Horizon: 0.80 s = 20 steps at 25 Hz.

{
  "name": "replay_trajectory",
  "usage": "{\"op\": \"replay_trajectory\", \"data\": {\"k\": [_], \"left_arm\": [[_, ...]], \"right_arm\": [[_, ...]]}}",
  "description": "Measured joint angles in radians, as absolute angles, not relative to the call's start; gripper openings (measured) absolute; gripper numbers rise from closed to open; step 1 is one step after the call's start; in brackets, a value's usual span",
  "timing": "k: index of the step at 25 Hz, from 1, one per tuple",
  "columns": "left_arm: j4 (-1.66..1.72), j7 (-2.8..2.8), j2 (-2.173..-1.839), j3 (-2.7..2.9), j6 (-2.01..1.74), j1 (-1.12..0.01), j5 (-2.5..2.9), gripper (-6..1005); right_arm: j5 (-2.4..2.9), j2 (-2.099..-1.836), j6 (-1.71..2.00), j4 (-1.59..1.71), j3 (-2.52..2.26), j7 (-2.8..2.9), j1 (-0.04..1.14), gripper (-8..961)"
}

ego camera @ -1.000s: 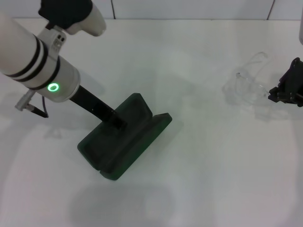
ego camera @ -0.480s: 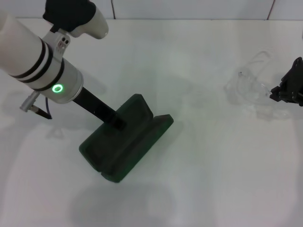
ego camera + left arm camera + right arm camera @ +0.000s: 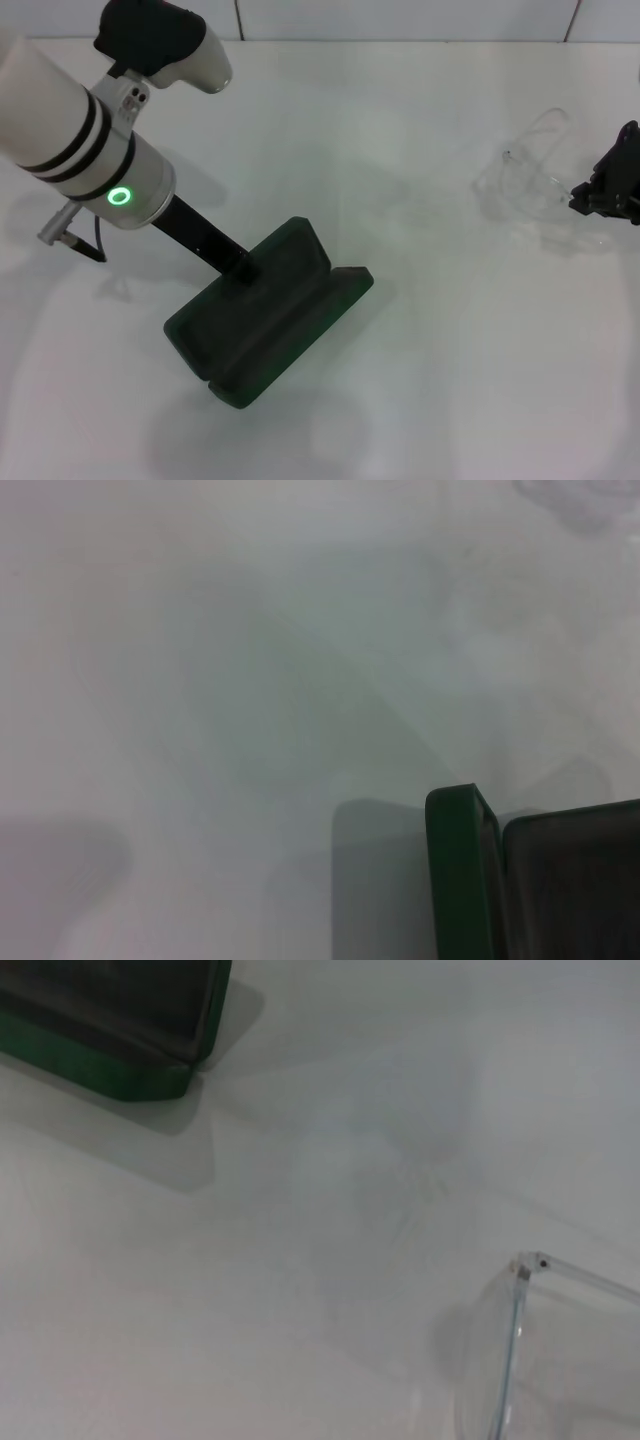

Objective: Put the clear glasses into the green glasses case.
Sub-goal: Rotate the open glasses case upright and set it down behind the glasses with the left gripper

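Note:
The green glasses case point(image 3: 270, 320) lies open on the white table, left of centre, its dark lining facing up. My left gripper point(image 3: 248, 266) reaches down from the upper left and is closing on the case's raised half. The left wrist view shows a green rim and part of the dark lining of the case point(image 3: 462, 880). The clear glasses point(image 3: 527, 182) are held above the table at the far right. My right gripper point(image 3: 592, 196) holds them at their right side, near one temple arm. In the right wrist view a corner of the glasses point(image 3: 520, 1330) is close by, with the case point(image 3: 120, 1065) farther off.
The white table point(image 3: 420, 380) stretches between the case and the glasses. A tiled wall edge point(image 3: 400, 38) runs along the back. A cable point(image 3: 85, 245) hangs under the left arm.
The left arm has shifted slightly toward the front and right, and the case has moved with it. The right gripper and the glasses have barely moved.

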<state>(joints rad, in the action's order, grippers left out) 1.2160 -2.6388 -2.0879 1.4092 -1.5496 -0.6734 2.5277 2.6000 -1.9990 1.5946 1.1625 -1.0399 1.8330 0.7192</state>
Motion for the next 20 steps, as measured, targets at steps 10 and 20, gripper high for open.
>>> {"op": "replay_trajectory", "data": {"k": [10, 20], "left_arm": [[1.368, -2.634, -2.091, 1.486, -1.561, -0.642, 2.536, 179], [1.615, -2.457, -2.091, 1.712, -1.403, -0.526, 2.647, 179]], "right_arm": [[2.593, -2.0, 1.594, 1.166, -1.039, 1.833, 0.702, 49], [2.572, -1.998, 1.603, 1.226, -0.976, 1.833, 0.653, 49]]}}
